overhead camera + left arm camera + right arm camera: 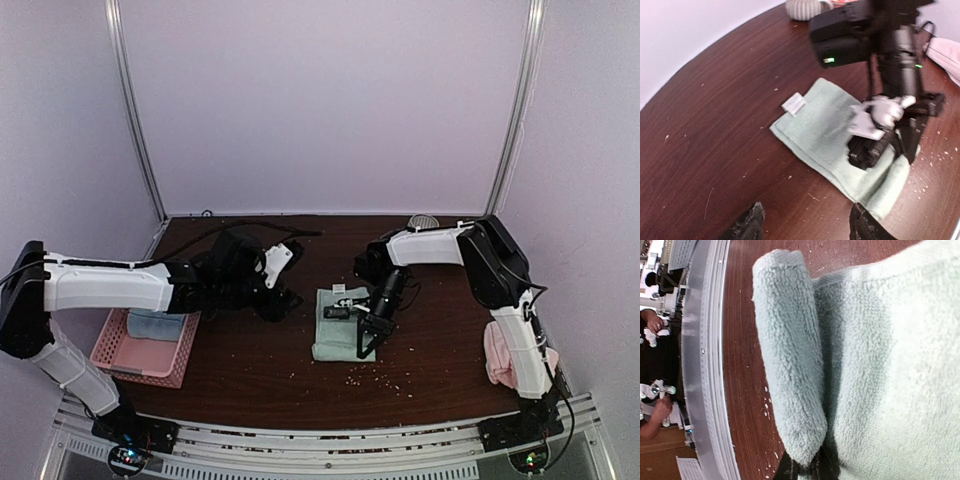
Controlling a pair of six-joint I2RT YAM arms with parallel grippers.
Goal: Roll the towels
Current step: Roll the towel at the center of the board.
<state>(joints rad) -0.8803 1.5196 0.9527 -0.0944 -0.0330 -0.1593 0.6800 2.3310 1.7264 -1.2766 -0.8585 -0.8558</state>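
Pale lilac walls close in a dark brown wooden table (250, 370), speckled with light crumbs (380, 378) near its front edge.

Only one label shows: a small white tag (794, 103) sewn at the far edge of the mint green towel (335, 325). Whatever is printed on it is too small to read. No brand or other writing can be made out.

One container stands on the table, a pink slotted basket (120, 360) at the left side under the left arm. It holds folded pale blue cloth (155, 325); how many pieces cannot be told.

Two towels are in view. The mint green one lies flat near the middle of the table, with its near end turned over into a rolled edge (787, 355). The pink towel (497, 355) lies bunched at the right edge of the table, beside the right arm's base and well apart from the mint one. One ribbed pale mug (423, 221) stands at the far edge.

The right gripper (368, 345) is down on the mint green towel's near end, its jaws closed tight on the rolled edge. The left gripper (810, 227) hangs above bare wood to the left of that towel, fingers (757, 222) spread apart and holding nothing.
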